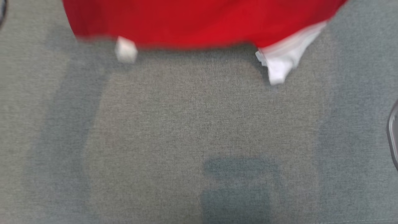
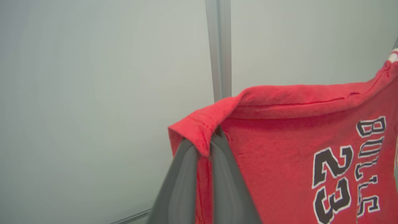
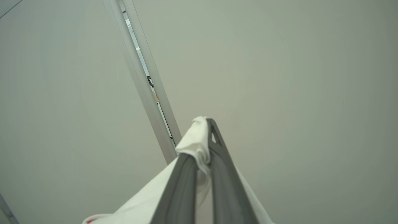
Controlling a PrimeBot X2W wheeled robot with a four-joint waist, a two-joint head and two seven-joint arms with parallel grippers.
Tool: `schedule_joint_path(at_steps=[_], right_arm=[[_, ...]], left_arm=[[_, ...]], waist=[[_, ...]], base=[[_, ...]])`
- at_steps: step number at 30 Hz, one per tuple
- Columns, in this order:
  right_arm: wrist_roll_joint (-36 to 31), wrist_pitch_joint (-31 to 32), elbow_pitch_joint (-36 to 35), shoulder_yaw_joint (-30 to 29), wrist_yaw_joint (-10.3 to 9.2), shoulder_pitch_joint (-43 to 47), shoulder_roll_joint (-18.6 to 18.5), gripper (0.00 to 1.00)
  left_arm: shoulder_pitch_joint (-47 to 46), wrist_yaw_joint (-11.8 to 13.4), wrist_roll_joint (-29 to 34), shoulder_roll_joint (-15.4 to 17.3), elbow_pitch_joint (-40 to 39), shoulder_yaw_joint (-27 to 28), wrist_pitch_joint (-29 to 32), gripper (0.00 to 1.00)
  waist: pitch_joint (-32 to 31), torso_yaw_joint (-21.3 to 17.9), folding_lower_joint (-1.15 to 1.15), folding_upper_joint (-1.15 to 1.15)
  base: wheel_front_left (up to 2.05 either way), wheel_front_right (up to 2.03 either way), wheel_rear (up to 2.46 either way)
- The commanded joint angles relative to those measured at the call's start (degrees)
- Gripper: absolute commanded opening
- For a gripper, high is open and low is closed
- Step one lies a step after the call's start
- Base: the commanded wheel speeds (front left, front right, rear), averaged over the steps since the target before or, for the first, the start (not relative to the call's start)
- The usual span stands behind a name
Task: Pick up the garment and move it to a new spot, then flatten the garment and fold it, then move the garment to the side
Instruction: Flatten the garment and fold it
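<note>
The red Bulls shirt [image 1: 199, 21] hangs along the top of the head view, blurred, above a grey woven surface [image 1: 199, 124]. A white sleeve [image 1: 286, 56] droops from its right end. A small white piece [image 1: 126, 51] dangles near the left end; it may be a tag, but the blur hides which.

The left gripper [image 2: 203, 149] is clenched on the shirt's red stitched edge, and the cloth folds over its fingertips and covers them. The black "23" print [image 2: 332, 183] lies just beside it on the hanging panel. The right gripper [image 3: 202, 140] pinches white fabric, which is bunched over one fingertip.

Behind both grippers is a pale wall [image 2: 93, 93] with a grey upright strip [image 2: 219, 46]. A dark curved rim [image 1: 393, 137] cuts into the head view's right edge, well apart from the shirt.
</note>
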Motion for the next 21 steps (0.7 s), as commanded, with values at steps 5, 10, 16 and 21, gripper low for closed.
schedule_joint_path(at_steps=[5,10,16,21], right_arm=[[-7.0,-11.9,9.0,-0.8,0.0,-12.0,5.1,0.0],[-5.2,-20.6,13.7,6.1,0.0,-7.9,5.5,0.0],[4.5,-29.0,14.7,15.5,0.0,18.4,3.0,0.0],[10.4,-30.9,10.4,17.8,-0.01,38.3,0.6,0.0]], left_arm=[[-14.7,-0.7,13.0,-5.3,18.4,-2.7,-18.0,0.0],[-14.8,-1.8,18.4,-7.1,29.3,-5.3,-33.4,0.0],[3.1,-3.7,15.3,-5.9,36.6,-10.8,-42.8,0.0],[20.0,-3.8,12.0,-3.9,33.9,-11.0,-44.5,0.0]], waist=[[11.1,-2.6,-0.01,0.18],[10.7,-3.4,-0.01,0.18],[4.2,-4.8,-0.01,0.18],[-1.3,-5.0,-0.01,0.18]], base=[[0.0,0.0,0.0],[0.0,0.0,0.0],[0.0,0.0,0.0],[0.0,0.0,0.0]])
